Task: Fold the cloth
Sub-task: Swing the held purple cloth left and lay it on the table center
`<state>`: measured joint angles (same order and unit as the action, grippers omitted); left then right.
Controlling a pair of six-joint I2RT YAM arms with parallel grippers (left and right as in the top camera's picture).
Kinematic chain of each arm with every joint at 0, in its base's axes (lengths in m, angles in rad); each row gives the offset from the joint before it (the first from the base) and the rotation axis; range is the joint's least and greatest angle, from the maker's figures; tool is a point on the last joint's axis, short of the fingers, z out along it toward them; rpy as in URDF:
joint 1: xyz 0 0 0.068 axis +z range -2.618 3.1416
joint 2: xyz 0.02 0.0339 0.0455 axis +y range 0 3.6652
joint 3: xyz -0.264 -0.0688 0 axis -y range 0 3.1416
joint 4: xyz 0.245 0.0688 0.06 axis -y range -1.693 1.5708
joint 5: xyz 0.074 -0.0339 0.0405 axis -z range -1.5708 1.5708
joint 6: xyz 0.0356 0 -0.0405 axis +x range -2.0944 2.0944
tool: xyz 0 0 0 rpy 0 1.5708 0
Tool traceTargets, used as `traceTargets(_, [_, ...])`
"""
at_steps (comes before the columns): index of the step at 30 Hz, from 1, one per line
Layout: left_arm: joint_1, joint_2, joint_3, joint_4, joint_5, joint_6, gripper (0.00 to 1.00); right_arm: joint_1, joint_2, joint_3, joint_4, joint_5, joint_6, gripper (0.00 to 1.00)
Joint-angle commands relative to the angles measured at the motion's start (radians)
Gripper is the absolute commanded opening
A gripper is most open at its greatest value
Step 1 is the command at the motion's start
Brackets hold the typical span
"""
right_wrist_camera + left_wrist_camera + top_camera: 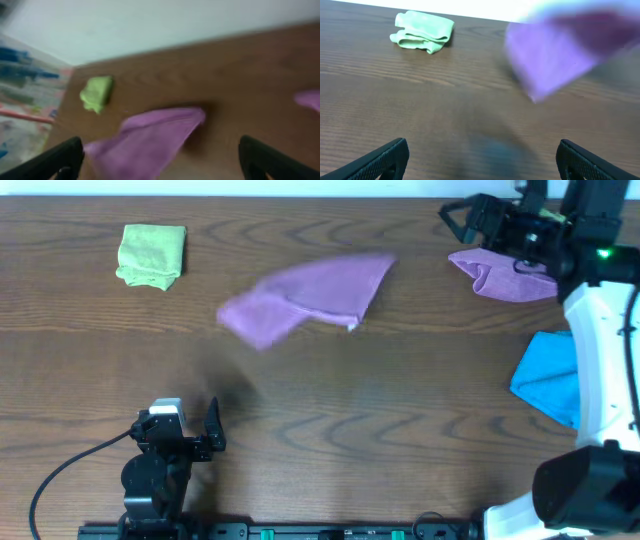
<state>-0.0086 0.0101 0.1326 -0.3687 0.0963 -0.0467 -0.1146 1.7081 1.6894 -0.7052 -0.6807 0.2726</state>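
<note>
Overhead view: the cloth is seen at approx. the table centre, toward the far edge, as a blurred magenta-purple shape wider at its right end; a white tag is seen at its lower right corner. Whether it lies flat on the table cannot be told due to blur. A lime-green cloth is located far left, well apart from it. A lilac cloth is bunched at far right, and a blue cloth lies nearer the front at the right edge. The left gripper is positioned at front left, jaws apart, nothing held, well apart from the cloth. The right gripper is positioned at the far right corner, just beside the lilac cloth, jaws apart, nothing held. Left wrist view: both fingers are shown at the bottom corners, spread wide, w/ bare table between. The cloth is shown blurred at upper right and the lime-green cloth at upper left; no contact w/ either is seen. Right wrist view: the fingers are likewise shown spread wide, empty. The cloth is seen low centre-left, blurred, w/ the lime-green cloth beyond it to the left and an edge of the lilac cloth at the right border.
</note>
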Motion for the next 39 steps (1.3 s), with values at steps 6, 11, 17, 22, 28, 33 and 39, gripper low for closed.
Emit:
traceTargets(6, [0.002, -0.006, -0.021, -0.007, -0.018, 0.018, 0.95, 0.15, 0.003, -0.013, -0.185, 0.132, -0.292, 0.99])
traceTargets(11, [0.002, -0.006, -0.021, -0.007, -0.018, 0.018, 0.96, 0.359, 0.056, -0.075, -0.158, 0.387, -0.334, 0.66])
traceTargets(17, [0.002, -0.006, -0.021, -0.007, -0.018, 0.018, 0.95, 0.489, 0.241, -0.078, -0.09, 0.471, -0.334, 0.01])
traceTargets(22, [0.002, -0.006, -0.021, -0.007, -0.018, 0.018, 0.95, 0.51, 0.348, -0.078, -0.069, 0.457, -0.334, 0.01])
traceTargets(28, [0.002, -0.006, -0.021, -0.007, -0.018, 0.018, 0.95, 0.525, 0.42, -0.078, -0.062, 0.42, -0.343, 0.01])
traceTargets(33, [0.002, -0.006, -0.021, -0.007, -0.018, 0.018, 0.95, 0.54, 0.437, -0.078, -0.07, 0.392, -0.358, 0.02])
traceTargets(39, [0.002, -0.006, -0.021, -0.007, -0.018, 0.018, 0.95, 0.574, 0.449, -0.083, -0.081, 0.423, -0.394, 0.01])
